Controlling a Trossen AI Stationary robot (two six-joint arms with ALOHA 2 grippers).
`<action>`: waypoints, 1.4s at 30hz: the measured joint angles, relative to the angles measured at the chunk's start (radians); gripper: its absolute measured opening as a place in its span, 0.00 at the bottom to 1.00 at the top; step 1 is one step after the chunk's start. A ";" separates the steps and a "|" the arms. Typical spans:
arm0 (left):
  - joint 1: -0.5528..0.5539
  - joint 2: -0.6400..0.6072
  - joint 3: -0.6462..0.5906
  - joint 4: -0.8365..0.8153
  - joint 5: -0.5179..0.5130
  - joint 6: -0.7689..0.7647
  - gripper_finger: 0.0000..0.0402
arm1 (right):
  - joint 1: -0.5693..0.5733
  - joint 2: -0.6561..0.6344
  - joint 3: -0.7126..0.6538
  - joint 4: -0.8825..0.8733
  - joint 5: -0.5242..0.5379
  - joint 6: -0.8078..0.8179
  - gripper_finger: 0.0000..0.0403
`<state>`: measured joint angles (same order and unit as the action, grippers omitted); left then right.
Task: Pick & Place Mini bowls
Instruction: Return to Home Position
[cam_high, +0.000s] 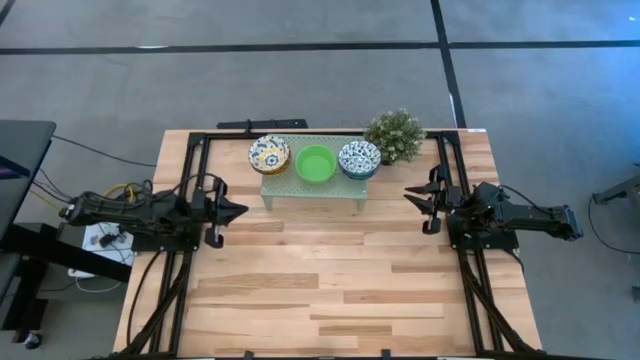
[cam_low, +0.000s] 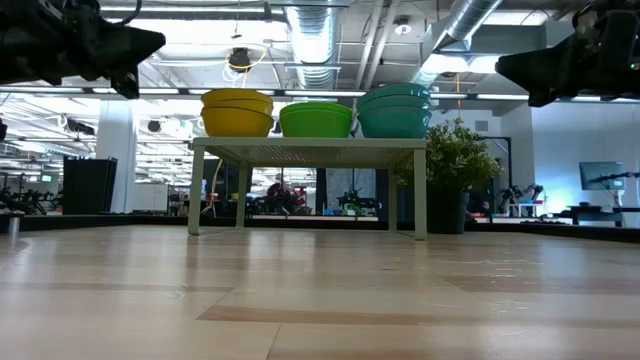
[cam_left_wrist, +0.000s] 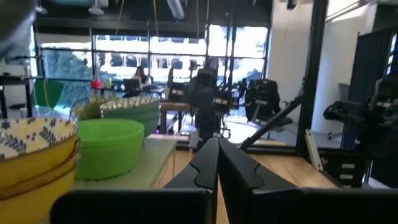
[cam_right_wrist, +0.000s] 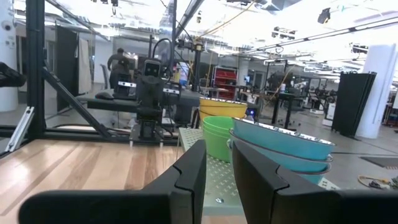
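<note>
Three stacks of mini bowls rest by their bases on a pale green stand (cam_high: 312, 190) at the table's far middle. They are a yellow-blue patterned stack (cam_high: 268, 154), a plain green stack (cam_high: 315, 164) and a blue patterned stack (cam_high: 359, 159). My left gripper (cam_high: 238, 211) hovers shut at the table's left, level with the stand's near edge and pointing toward it. My right gripper (cam_high: 412, 196) hovers at the table's right with a narrow gap between its fingers, also pointing at the stand. Both hang high above the wood in the low view, the left gripper (cam_low: 135, 45) and the right gripper (cam_low: 515, 65).
A small potted plant (cam_high: 395, 135) stands at the stand's far right, close to the blue patterned stack. Black frame rails (cam_high: 190, 170) run along the table's left and right sides and its far edge. The wooden tabletop (cam_high: 320, 290) spreads between the arms toward the near edge.
</note>
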<state>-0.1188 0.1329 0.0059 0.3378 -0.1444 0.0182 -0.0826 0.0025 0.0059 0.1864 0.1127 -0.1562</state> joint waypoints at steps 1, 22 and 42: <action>0.000 -0.012 0.000 0.000 0.008 0.001 0.03 | 0.000 0.000 0.000 0.000 0.000 0.000 0.18; 0.000 -0.041 0.000 -0.139 0.064 -0.026 0.03 | 0.000 0.000 -0.001 -0.001 0.000 0.000 0.18; 0.000 0.006 0.000 0.053 0.059 -0.024 0.03 | 0.000 0.000 -0.001 0.000 0.000 -0.001 0.18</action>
<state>-0.1188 0.1389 0.0059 0.3908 -0.0853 -0.0055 -0.0826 0.0025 0.0051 0.1859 0.1123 -0.1570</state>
